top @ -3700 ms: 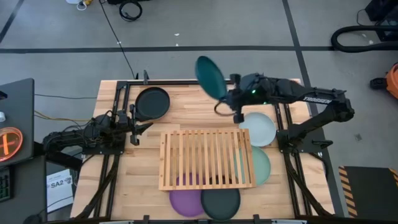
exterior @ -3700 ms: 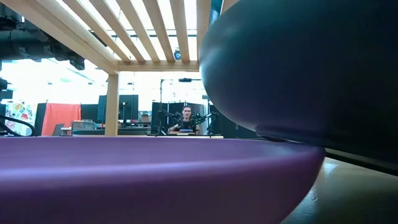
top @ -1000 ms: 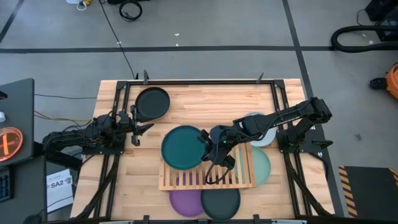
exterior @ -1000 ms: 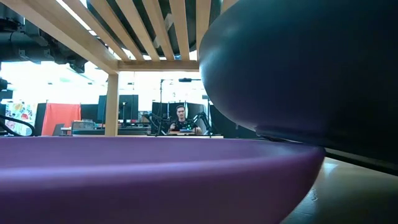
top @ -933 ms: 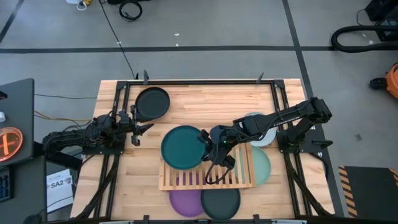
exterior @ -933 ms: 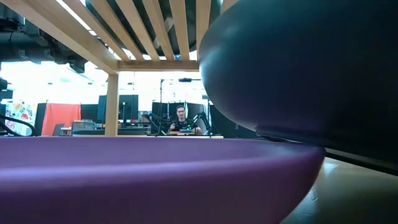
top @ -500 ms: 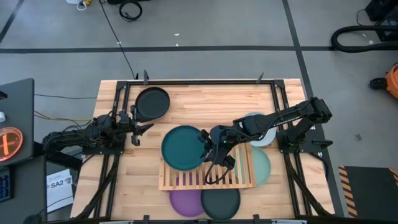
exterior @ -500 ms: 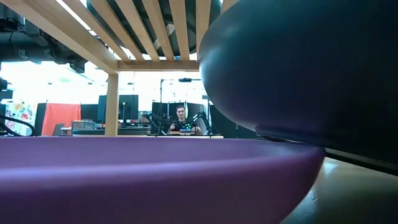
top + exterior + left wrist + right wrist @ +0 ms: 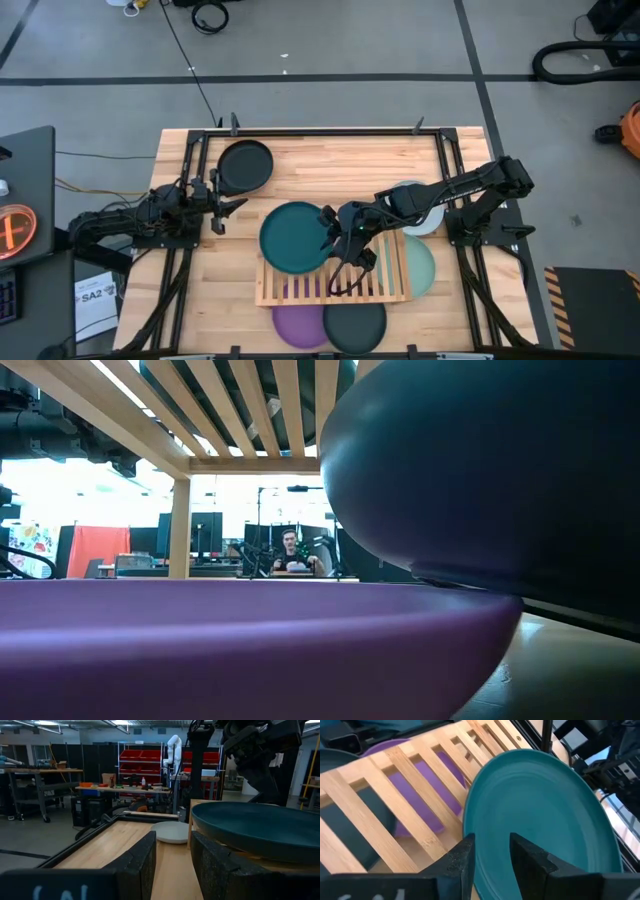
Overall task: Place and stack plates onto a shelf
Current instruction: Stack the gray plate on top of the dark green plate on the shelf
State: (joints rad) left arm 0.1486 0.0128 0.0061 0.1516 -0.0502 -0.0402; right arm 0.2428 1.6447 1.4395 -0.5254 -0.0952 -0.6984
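Releasing the dark teal plate (image 9: 294,236) flat on the left half of the shelf (image 9: 385,283), right gripper (image 9: 333,228) fingers apart astride its rim, left gripper (image 9: 222,207) idle, apart, far left; next, likely lifting clear.

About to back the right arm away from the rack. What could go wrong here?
The teal plate lies on the shelf with its edge overhanging the back side, so it may tip off. The right gripper straddles the plate's rim with its fingers apart; retreating may drag it. Purple plate below could get hit.
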